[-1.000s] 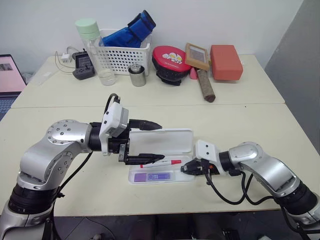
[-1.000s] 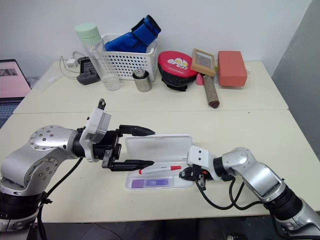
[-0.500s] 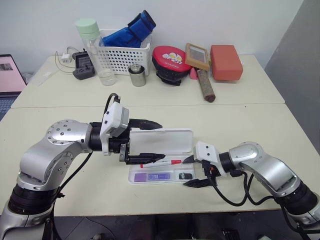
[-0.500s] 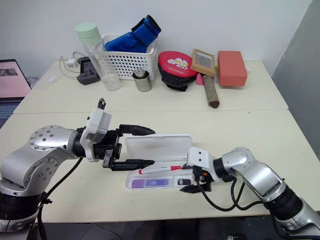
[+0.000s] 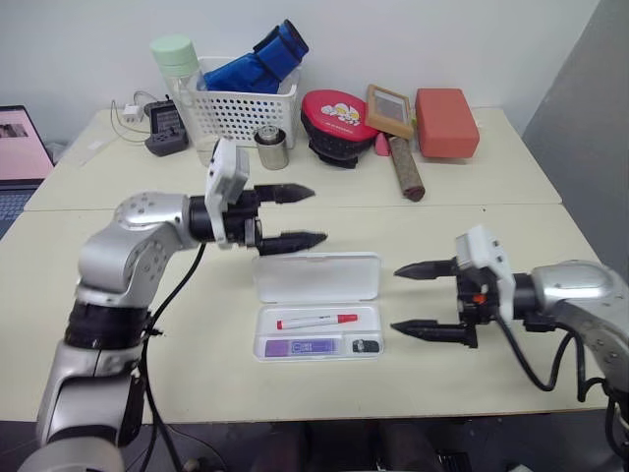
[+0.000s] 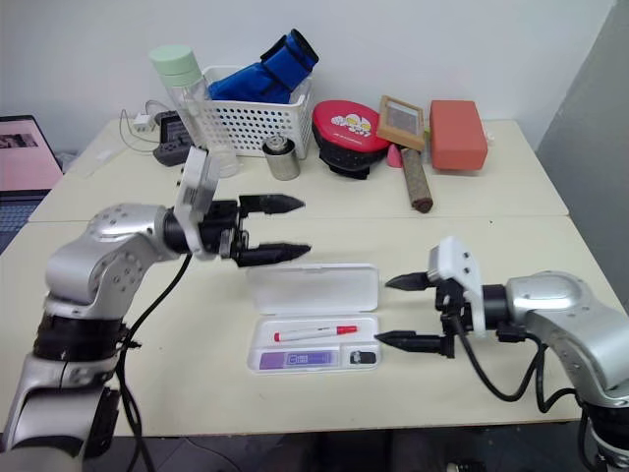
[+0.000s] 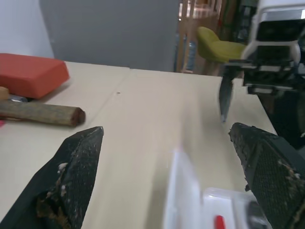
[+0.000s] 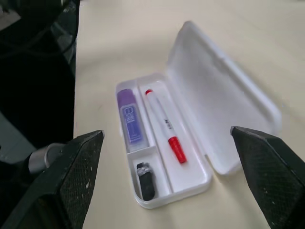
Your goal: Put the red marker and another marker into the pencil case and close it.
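Observation:
The white pencil case (image 5: 285, 334) lies open on the near table, its lid (image 5: 316, 278) tilted up behind the tray. Inside the tray, the red marker (image 5: 316, 321) rests in the long slot and the purple marker (image 5: 300, 346) in the front one, with a small dark piece (image 5: 366, 345) to its right. The right wrist view looks down on the same case (image 8: 200, 183), red marker (image 8: 164, 126) and purple marker (image 8: 130, 118). My left gripper (image 5: 303, 215) hangs open above and behind the lid. My right gripper (image 5: 413, 299) is open and empty, to the right of the case.
At the back of the table stand a white lattice basket (image 5: 246, 111) with a blue item, a green-capped bottle (image 5: 182, 88), a metal tin (image 5: 270, 147), a red round case (image 5: 334, 118), a wooden-framed card (image 5: 388, 108), a bark-covered stick (image 5: 404, 167) and a red block (image 5: 445, 121). A laptop (image 5: 15, 147) is at far left.
My right gripper opened, left the small dark piece in the tray, then lifted up and away to the right. My left gripper rose from over the tray to behind the lid.

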